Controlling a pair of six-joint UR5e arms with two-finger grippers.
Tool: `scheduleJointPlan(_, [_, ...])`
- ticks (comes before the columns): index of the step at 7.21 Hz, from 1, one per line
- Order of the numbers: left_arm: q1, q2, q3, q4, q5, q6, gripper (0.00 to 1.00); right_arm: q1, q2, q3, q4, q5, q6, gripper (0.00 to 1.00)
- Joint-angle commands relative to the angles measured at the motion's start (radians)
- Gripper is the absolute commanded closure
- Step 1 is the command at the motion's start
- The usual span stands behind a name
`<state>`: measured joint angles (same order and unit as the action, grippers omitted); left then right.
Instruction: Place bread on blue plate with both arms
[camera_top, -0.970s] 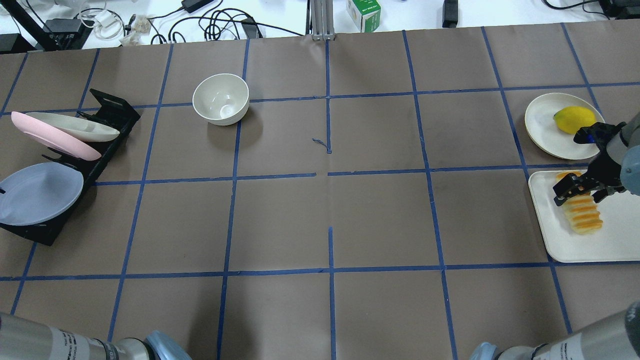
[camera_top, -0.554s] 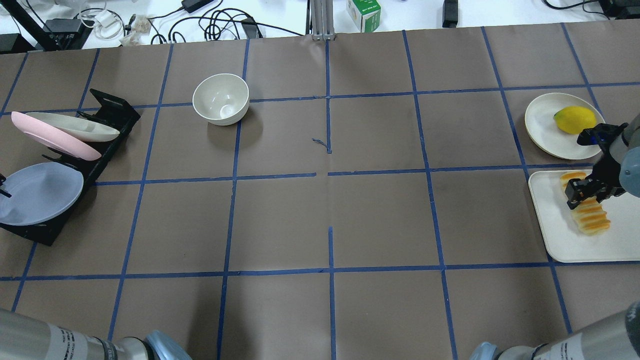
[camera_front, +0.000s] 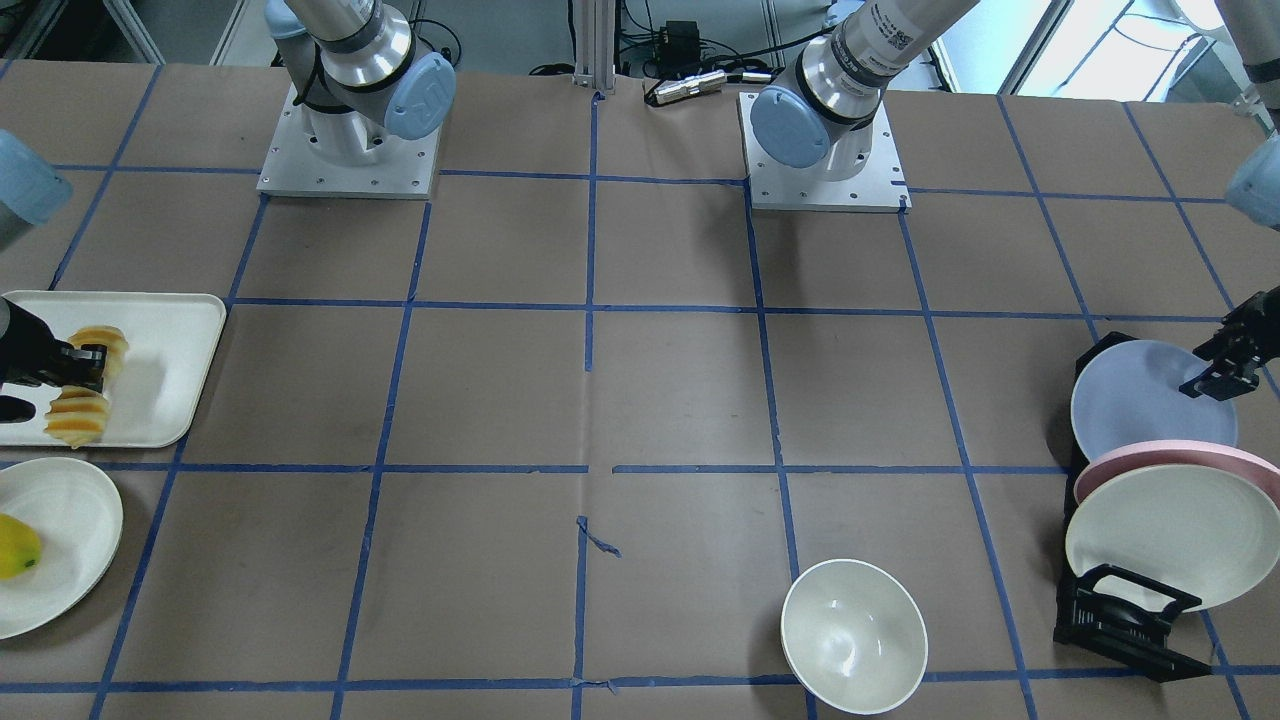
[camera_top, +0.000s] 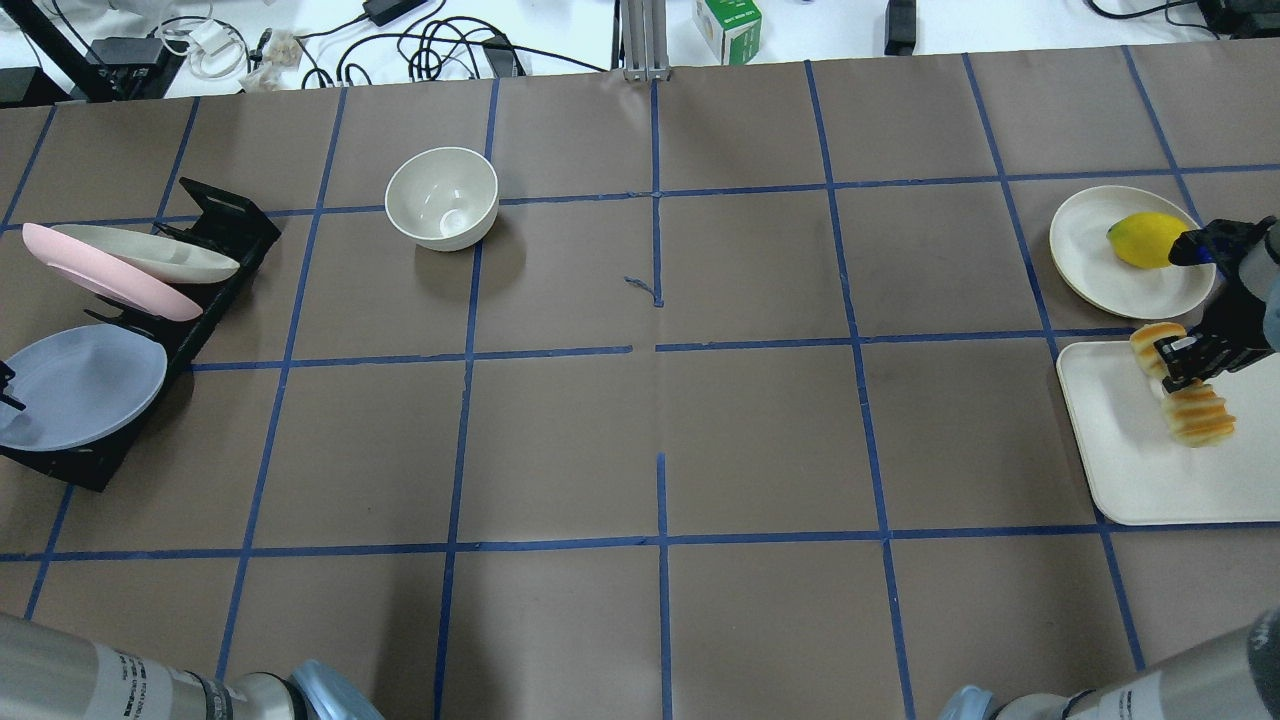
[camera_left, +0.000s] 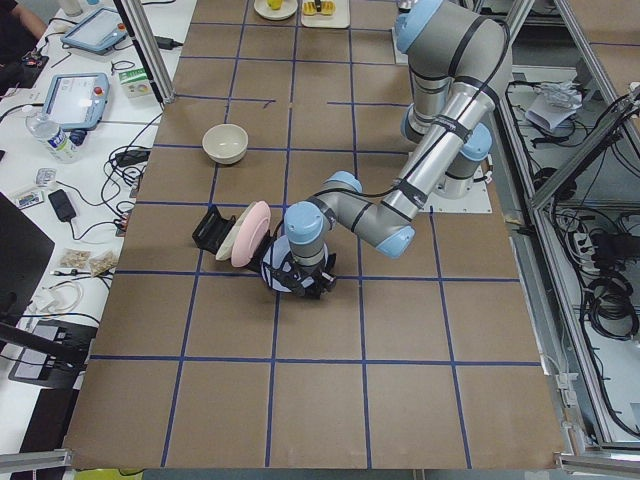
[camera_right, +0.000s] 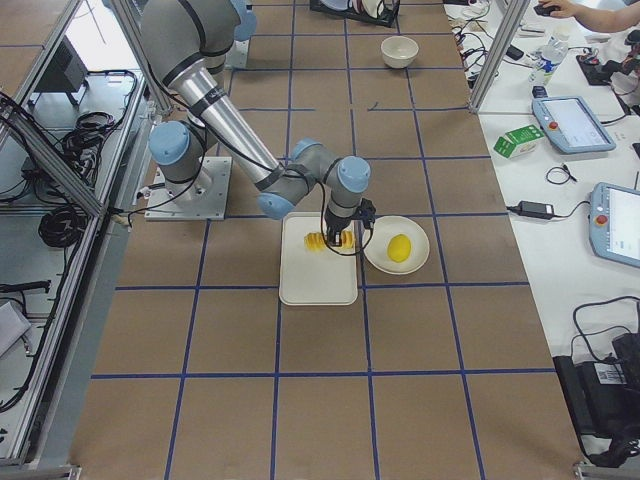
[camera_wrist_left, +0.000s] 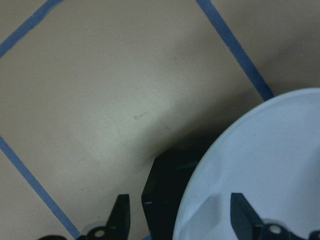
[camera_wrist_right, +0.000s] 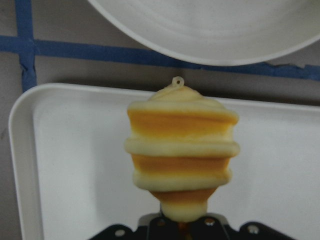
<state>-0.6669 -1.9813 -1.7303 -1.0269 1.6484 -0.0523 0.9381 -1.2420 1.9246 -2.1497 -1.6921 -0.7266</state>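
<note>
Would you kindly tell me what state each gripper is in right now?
Left gripper: open, jaws either side of the blue plate rim.
Right gripper: closed on the bread.

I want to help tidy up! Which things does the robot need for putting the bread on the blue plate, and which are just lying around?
For the job: bread, gripped by the right gripper; blue plate, with the left gripper open at its rim.
Just lying about: white bowl, lemon, lemon's cream plate, pink plate, racked cream plate, white tray, black rack.
</note>
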Motion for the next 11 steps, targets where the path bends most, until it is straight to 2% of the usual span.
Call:
scheduleJointPlan(1, [0.003,0.004,0.001,-0.008,-0.001,-0.001,1.0,0.013,-0.011,-0.071,0.082,0.017,-0.004,1.0])
scheduleJointPlan(3, [0.007,0.007,0.003,-0.012,0.001,-0.001,1.0,0.024,-0.014,-0.126,0.123,0.018,-0.004,1.0])
scheduleJointPlan(6, [0.016,0.035,0.006,-0.079,0.007,-0.001,1.0,0.115,-0.034,-0.31,0.366,0.032,0.077,1.0])
scheduleJointPlan(7, [0.029,0.045,0.008,-0.081,0.013,0.002,1.0,0.143,-0.034,-0.361,0.416,0.032,0.096,1.0])
scheduleJointPlan(8, [0.033,0.065,0.02,-0.137,0.016,0.003,1.0,0.175,-0.034,-0.415,0.468,0.04,0.111,1.0])
scheduleJointPlan(10, [0.039,0.12,0.035,-0.206,0.046,0.006,1.0,0.205,-0.017,-0.504,0.52,0.041,0.182,1.0])
scheduleJointPlan(11, [0.039,0.143,0.044,-0.222,0.065,0.009,1.0,0.206,-0.016,-0.506,0.539,0.043,0.208,1.0])
